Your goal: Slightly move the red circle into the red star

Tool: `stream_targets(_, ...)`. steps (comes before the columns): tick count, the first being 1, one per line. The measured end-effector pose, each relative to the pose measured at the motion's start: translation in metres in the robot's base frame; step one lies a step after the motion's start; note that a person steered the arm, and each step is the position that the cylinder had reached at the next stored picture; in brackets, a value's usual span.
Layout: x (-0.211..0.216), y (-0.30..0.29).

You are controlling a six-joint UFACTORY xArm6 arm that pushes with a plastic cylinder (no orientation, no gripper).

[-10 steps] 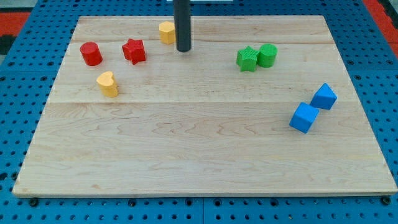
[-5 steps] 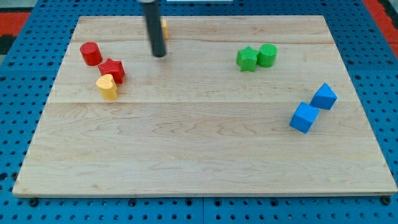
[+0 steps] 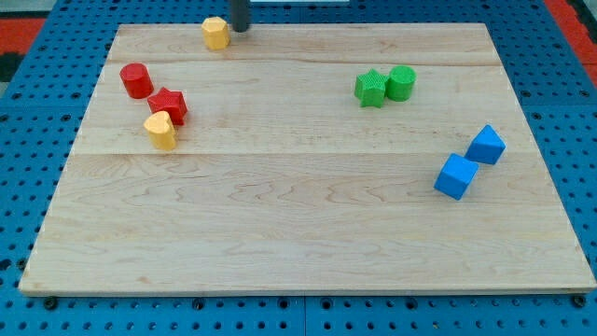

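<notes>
The red circle [image 3: 136, 80] stands near the board's upper left. The red star [image 3: 169, 105] lies just below and to the right of it, very close, perhaps touching. A yellow heart-like block [image 3: 160, 130] touches the star from below. My tip [image 3: 239, 28] is at the view's top edge, just right of a yellow block [image 3: 215, 33], far above and right of the red pair. Only the rod's lowest part shows.
A green star [image 3: 370, 89] and a green cylinder [image 3: 401, 83] sit together at the upper right. Two blue blocks [image 3: 456, 176] [image 3: 486, 145] lie at the right. The wooden board [image 3: 308, 233] rests on a blue pegboard.
The red star was pushed left and down against the yellow heart. Then the rod moved up to the top edge, and the yellow block there shifted left and up.
</notes>
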State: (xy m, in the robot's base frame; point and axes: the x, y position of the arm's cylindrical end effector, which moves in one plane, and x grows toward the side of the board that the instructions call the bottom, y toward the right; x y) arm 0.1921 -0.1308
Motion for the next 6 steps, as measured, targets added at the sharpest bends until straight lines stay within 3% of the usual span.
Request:
stream_targets(1, 0.001, -0.063)
stream_targets(2, 0.054, -0.068)
stream_targets(4, 0.080, -0.111)
stream_targets(6, 0.156, -0.099)
